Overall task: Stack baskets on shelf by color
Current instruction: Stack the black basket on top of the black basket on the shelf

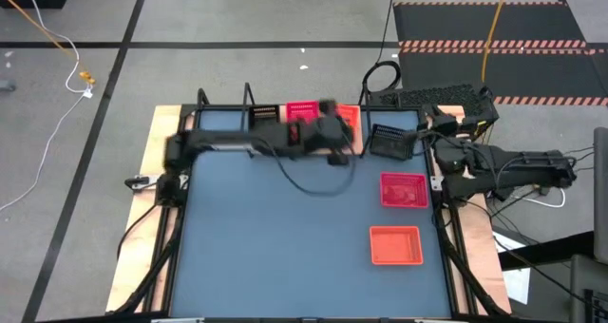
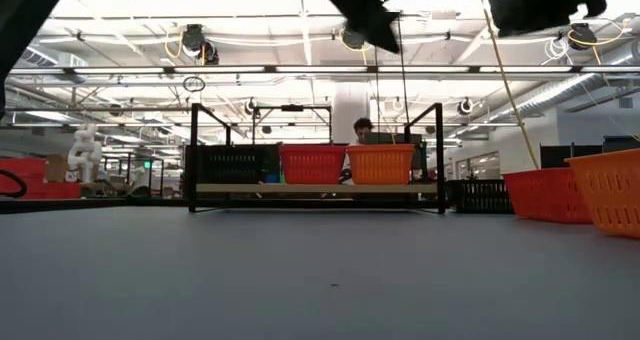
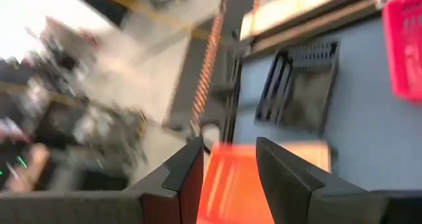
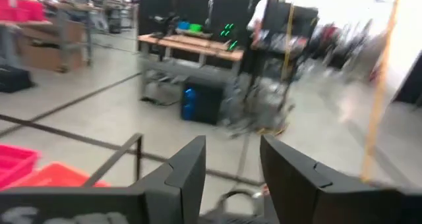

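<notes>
High view: left gripper hangs over shelf, fingers apart, empty | baskets: black/pink/orange stacks on shelf, 3 loose on table | risk: we clip orange stack, topples.

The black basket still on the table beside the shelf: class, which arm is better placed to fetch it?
Probably the right. The right claw hangs just beside the black basket, while the left claw is over the shelf, above the orange basket.
</notes>
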You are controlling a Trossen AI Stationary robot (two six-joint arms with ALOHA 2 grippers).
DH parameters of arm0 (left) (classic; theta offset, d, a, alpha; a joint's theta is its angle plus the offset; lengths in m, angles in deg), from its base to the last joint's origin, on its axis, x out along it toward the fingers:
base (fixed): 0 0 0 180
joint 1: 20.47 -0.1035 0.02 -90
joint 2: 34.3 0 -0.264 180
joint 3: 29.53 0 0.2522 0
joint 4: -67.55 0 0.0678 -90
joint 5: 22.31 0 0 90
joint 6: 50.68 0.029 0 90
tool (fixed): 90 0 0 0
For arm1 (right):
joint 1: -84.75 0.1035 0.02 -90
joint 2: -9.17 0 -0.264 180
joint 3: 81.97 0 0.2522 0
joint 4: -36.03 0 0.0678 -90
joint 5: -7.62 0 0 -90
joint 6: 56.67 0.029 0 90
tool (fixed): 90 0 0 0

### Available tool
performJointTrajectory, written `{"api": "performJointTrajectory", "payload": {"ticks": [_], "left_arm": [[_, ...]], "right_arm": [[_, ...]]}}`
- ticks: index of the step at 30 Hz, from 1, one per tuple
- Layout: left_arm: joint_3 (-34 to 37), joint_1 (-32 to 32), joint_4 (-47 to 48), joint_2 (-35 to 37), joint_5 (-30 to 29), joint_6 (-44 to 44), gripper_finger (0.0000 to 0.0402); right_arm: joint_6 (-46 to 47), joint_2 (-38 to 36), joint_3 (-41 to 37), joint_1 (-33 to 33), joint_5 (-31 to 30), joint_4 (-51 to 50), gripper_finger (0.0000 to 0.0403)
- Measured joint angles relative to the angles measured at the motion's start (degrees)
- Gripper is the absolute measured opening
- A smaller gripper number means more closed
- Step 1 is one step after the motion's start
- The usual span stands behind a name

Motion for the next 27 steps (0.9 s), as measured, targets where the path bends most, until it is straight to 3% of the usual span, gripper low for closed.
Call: {"api": "performJointTrajectory", "payload": {"ticks": [4,9,14,16,27], "left_arm": [[0.02,-5.05,9.82,6.92,7.65,-6.67,0.014],[2.09,-9.04,12.86,13.91,19.45,-9.7,0.014],[10.96,-9.84,9.44,22.03,23.89,-5.98,0.014],[15.91,-9.96,7.01,25.82,24.04,-5.73,0.014],[43.41,-11.66,-16.84,42.7,23.82,-10.3,0.014]], "right_arm": [[13.24,-0.08,0.0,-6.23,14.41,-7.98,0.0126],[24.43,1.15,-3.43,-10.45,31.32,-17.58,0.0122],[43.29,0.94,-6.67,-14.6,34.06,-38.54,0.0122],[51.24,1.0,-8.0,-16.17,36.07,-41.65,0.0122],[41.89,5.96,-14.04,-24.48,43.51,-26.47,0.0121]]}}
